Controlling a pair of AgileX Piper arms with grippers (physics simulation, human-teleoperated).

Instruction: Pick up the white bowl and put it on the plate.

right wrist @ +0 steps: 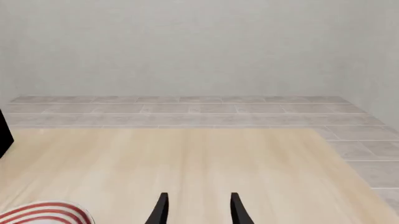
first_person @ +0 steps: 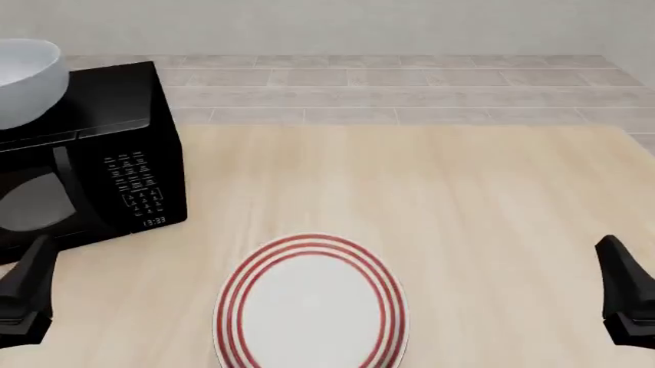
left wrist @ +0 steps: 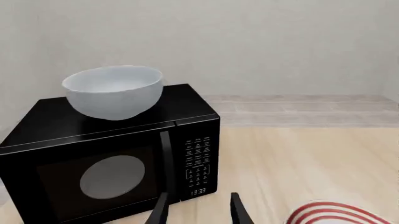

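Left end effector (left wrist: 198, 210) below white bowl (left wrist: 113, 91)

White bowl (first_person: 26, 80) and plate (first_person: 312, 307) are cut off in front view

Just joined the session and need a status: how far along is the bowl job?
Nothing is done yet. The white bowl sits on top of the black microwave, and the plate lies bare on the table. Nothing is in hand: the left gripper and right gripper are open. Grasp, lift and placing all remain.
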